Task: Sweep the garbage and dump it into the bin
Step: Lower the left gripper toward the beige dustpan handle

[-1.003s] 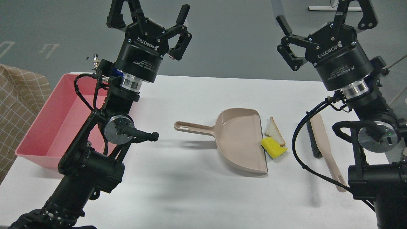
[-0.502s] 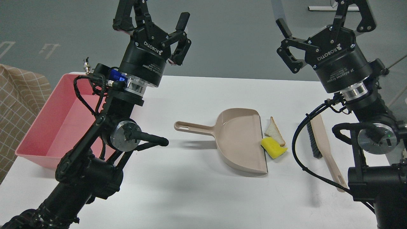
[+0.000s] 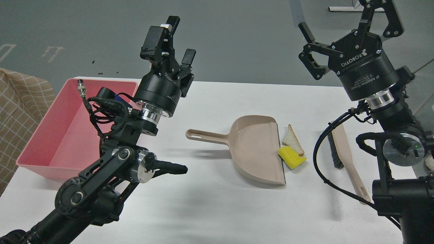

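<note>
A white table (image 3: 217, 210) holds a beige dustpan (image 3: 257, 149); 2 garbage pieces, bread slice (image 3: 293, 139) and yellow sponge (image 3: 291, 157), touch its lip. A brush (image 3: 344, 152) lies right. The pink bin (image 3: 64, 135) appears empty. Left gripper (image 3: 173, 47) and right gripper (image 3: 349, 23) hover released, fingers apart.

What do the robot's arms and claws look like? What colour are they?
Both arms are black, built from chunky jointed links with shiny silver discs at the joints. Each ends in a round black drum with white ROBOTIQ lettering and a silver ring beneath. The left gripper and right gripper each have two black bar-linked fingers. Thin black cables loop beside the wrists, and the left wrist shows a blue part.
</note>
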You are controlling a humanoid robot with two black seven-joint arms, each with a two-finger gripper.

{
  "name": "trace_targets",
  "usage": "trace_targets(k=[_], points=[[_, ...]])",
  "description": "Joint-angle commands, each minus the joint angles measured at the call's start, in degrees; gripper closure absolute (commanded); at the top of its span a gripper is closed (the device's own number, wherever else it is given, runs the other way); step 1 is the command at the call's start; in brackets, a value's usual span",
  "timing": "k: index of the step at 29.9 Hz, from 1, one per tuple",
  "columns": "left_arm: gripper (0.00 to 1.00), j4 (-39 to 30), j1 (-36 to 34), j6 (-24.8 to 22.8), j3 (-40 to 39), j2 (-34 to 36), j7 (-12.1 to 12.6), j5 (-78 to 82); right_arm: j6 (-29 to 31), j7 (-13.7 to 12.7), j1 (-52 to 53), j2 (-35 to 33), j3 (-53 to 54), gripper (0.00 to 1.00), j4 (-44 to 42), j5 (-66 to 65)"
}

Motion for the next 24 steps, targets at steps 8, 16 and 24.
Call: trace_targets(k=[8, 16, 24], points=[[0.02, -0.02, 6.41, 0.6, 0.25, 0.81, -0.4, 8.65, 0.0, 0.0, 0.59, 0.0, 0.05, 0.0, -1.32, 0.0], [0.02, -0.11, 14.67, 1.74, 0.34, -1.56, -1.37, 11.72, 0.0, 0.0, 1.21, 0.0, 0.49, 0.0, -2.54, 0.0], [0.02, -0.11, 20.11, 1.79, 2.8, -2.35, -1.63, 13.84, 0.0, 0.09, 1.82, 0.0, 0.66, 0.0, -4.56, 0.0]])
